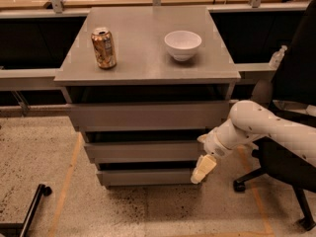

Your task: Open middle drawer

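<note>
The gripper [203,168] is spread wide; a cream-coloured tip is seen, pointed down toward 7 o'clock; it is placed at the right end of the drawer stack, just below the right corner of the middle drawer [143,151] and over the right end of the lowest front [143,177]; whether either front is touched cannot be told.

The gripper is carried by a white arm [269,127], which is extended in from 3 o'clock of the view and bent down at the wrist.

The middle drawer is found at the centre of the view, second of three grey fronts; it is set beneath the taller top front [148,115], with a dark gap above it and another below it.

The stack is capped by a grey cabinet top [143,63]; a drinks can [103,47] is stood upright on it toward 10 o'clock, and a white bowl [182,44] is set well apart from it toward 1 o'clock.

A black office chair [301,73] is seen at 3 o'clock behind the arm; a speckled floor [34,157] with an orange tape line [66,181] is spread at 8 o'clock.
</note>
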You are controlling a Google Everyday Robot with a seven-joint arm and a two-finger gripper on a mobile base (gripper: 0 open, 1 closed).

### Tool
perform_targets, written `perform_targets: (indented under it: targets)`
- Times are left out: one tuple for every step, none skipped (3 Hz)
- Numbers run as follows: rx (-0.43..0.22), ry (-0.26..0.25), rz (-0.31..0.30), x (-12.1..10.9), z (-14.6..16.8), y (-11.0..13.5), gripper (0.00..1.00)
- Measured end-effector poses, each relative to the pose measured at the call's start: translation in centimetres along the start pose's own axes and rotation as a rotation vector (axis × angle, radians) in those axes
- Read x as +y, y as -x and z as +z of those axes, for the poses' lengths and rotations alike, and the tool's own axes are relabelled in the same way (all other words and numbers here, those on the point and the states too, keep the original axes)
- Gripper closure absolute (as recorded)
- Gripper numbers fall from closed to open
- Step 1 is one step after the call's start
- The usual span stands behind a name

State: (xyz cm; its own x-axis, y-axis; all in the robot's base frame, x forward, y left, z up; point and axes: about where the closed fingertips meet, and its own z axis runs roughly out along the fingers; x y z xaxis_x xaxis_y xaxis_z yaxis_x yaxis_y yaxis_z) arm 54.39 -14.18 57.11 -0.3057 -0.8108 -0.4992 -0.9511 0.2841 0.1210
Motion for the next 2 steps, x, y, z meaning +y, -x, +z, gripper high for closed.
perform_targets:
  targets:
    - [0.012, 0.002, 0.020, 0.3, 0.8, -0.8, 0.00]
    - [-0.001, -0.046, 0.041, -0.9, 1.9, -1.9, 0.00]
